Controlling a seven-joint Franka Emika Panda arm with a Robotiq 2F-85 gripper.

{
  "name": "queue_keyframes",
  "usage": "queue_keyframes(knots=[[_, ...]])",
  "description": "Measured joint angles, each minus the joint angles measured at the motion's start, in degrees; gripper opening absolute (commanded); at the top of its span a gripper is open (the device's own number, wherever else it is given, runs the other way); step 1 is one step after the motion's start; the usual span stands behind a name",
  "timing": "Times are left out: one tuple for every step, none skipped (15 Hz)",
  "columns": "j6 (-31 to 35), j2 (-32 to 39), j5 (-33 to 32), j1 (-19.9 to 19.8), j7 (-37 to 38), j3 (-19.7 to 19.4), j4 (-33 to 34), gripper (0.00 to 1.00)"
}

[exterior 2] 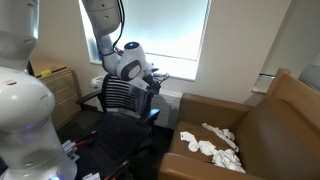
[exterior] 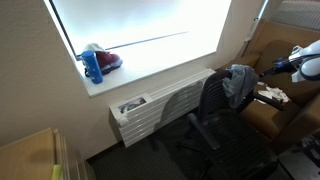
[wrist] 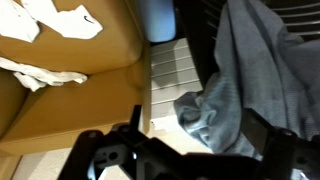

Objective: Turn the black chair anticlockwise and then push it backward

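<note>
The 1 black chair [exterior 2: 122, 97] is standing on the floor between the white radiator [exterior: 160, 108] under the window and the 1 brown seat [exterior 2: 255, 130], its ribbed backrest rising towards the arm. The gripper [exterior 2: 150, 79] is hovering just beside the top edge of that backrest, on the side facing the brown seat; whether it is touching the chair cannot be told. In an exterior view the gripper [exterior: 283, 67] is hanging over the brown seat [exterior: 268, 108], near the chair [exterior: 212, 108] and level with its top.

In the wrist view the gripper [wrist: 185, 160] is showing 2 fingers [wrist: 100, 157] spread wide, with nothing between them.

1 grey garment [wrist: 245, 85] is draping over the chair's backrest, to one side of the spread fingers. Several white cloths [exterior 2: 212, 146] are lying on the brown seat's cushion; their exact number cannot be told. 1 blue bottle [exterior: 93, 66] is standing on the window sill [exterior: 150, 75], well apart from the chair.
</note>
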Motion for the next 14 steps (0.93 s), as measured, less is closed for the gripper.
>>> queue_keyframes(knots=[[-4.5, -1.9, 2.2, 3.9, -2.5, -4.6, -0.2, 1.0], [-9.6, -3.7, 2.1, 6.8, -3.0, -7.8, -0.4, 1.0], [-14.0, -5.1, 1.7, 7.7, -3.1, -8.3, -0.6, 1.0], [-17.7, -6.3, 0.0, 7.3, -2.3, -6.7, -0.8, 1.0], [-20.8, -7.3, 0.8, 6.6, -2.5, -4.1, -1.1, 1.0], [-23.4, -8.0, 4.1, 6.2, -4.8, -1.1, -1.4, 1.0], [-25.8, -8.4, 8.0, 5.8, -7.7, 1.8, -1.5, 1.0], [-27.8, -8.5, 11.3, 4.5, -10.4, 5.4, -1.6, 1.0], [-29.8, -8.4, 14.2, 2.4, -13.0, 9.3, -1.6, 1.0], [-32.2, -8.1, 15.5, 0.9, -15.1, 11.8, -1.6, 1.0], [-33.8, -7.8, 15.8, -0.1, -16.0, 13.0, -1.6, 1.0], [-34.4, -7.5, 15.8, -0.6, -16.5, 13.3, -1.6, 1.0], [-34.5, -7.2, 15.8, -0.9, -16.9, 13.4, -1.6, 1.0], [-33.6, -7.0, 16.0, -1.4, -16.9, 13.6, -1.6, 1.0]])
